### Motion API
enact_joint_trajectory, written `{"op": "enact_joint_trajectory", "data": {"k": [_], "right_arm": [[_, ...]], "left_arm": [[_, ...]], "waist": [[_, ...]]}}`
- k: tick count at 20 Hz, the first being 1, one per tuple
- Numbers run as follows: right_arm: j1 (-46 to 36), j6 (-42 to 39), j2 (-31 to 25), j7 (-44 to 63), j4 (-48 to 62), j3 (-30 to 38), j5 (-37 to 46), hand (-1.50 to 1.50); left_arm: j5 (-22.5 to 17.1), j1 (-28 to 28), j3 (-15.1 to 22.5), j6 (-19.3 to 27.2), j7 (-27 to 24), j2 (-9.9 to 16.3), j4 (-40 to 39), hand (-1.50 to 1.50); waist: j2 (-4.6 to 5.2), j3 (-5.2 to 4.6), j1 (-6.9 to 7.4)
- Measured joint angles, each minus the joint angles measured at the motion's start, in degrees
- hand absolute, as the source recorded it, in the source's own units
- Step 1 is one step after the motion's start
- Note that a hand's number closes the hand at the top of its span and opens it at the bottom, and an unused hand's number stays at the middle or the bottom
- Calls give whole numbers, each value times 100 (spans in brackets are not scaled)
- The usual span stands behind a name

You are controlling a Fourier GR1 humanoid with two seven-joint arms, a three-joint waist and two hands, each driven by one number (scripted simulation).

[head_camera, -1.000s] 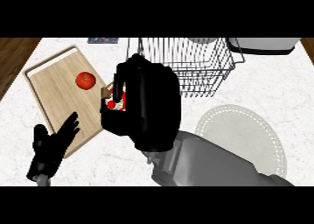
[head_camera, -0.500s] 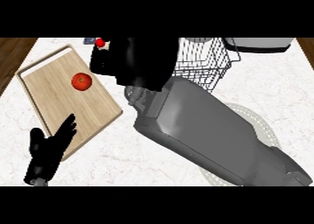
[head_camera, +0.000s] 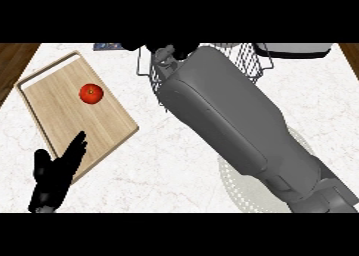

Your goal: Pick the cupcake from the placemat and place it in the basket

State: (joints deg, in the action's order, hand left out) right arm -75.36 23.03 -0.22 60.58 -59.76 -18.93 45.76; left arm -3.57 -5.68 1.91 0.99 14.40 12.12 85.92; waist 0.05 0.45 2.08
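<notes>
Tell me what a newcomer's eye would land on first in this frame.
The big grey right forearm dominates, running diagonally from the lower right up to the wire basket at the top, where the right robot hand shows only as dark shapes at the top edge. Next comes the red tomato on the wooden cutting board at the left. The left robot hand rests open at the lower left, fingers over the board's near corner.
</notes>
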Motion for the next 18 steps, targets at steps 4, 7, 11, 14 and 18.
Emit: {"op": "enact_joint_trajectory", "data": {"k": [4,7,11,14,18], "right_arm": [[19,331,6,-342,506,231,-237,150],[156,668,8,-632,747,503,-503,150],[373,1061,11,-1123,957,788,-932,150],[563,1308,14,-1559,1148,878,-1178,150],[719,1548,17,-2049,1407,923,-1512,150]], "left_arm": [[1,7,-37,-45,-21,25,-30,0],[-15,5,-53,-55,-11,8,-9,0],[-28,-21,-76,-117,-89,24,-16,0],[-13,-2,-97,-73,1,-2,-11,0],[-44,39,-157,-150,2,30,-83,0]], "waist": [[8,8,-13],[23,12,-10],[24,12,-10],[21,18,-21],[13,30,-27]]}}
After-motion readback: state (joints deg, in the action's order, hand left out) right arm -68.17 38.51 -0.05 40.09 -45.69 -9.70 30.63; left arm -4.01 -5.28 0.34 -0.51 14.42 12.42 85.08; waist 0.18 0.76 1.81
